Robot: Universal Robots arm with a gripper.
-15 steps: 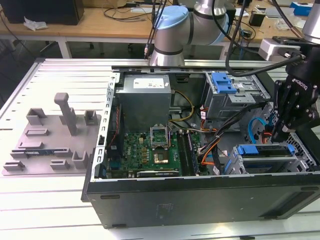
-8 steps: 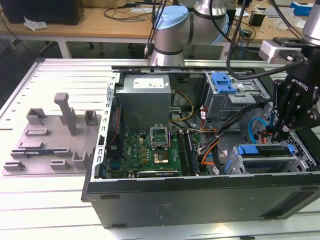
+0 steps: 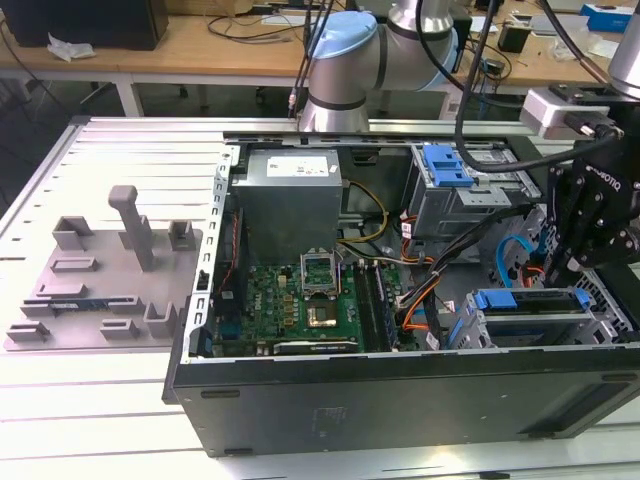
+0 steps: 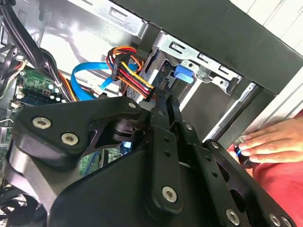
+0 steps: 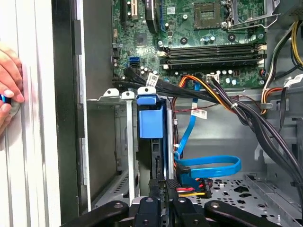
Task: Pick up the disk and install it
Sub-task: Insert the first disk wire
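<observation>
One relation governs this figure: the disk (image 3: 530, 300) lies straight ahead of the claw (image 5: 165, 183), toward the exterior view's left, with its long axis in line with the fingers (image 5: 158, 189).

Reading the exterior view from its left:
- A grey tray (image 3: 110, 290) of posts stands well apart from the work.
- The open computer case (image 3: 400, 385) holds a green circuit board (image 3: 300, 295).
- The disk, framed in blue, sits in a metal cage (image 5: 129, 142) at the near right corner, with the single arm's claw at its right end.

In the first wrist view the fingers are drawn almost together most likely with something thin between them. Whether their tips touch the disk cannot be told. Both wrist views add a person's hand (image 5: 8, 85) resting outside the near wall. The second wrist view places a bundle of red and yellow wires (image 4: 135, 78) just beside the fingers.
</observation>
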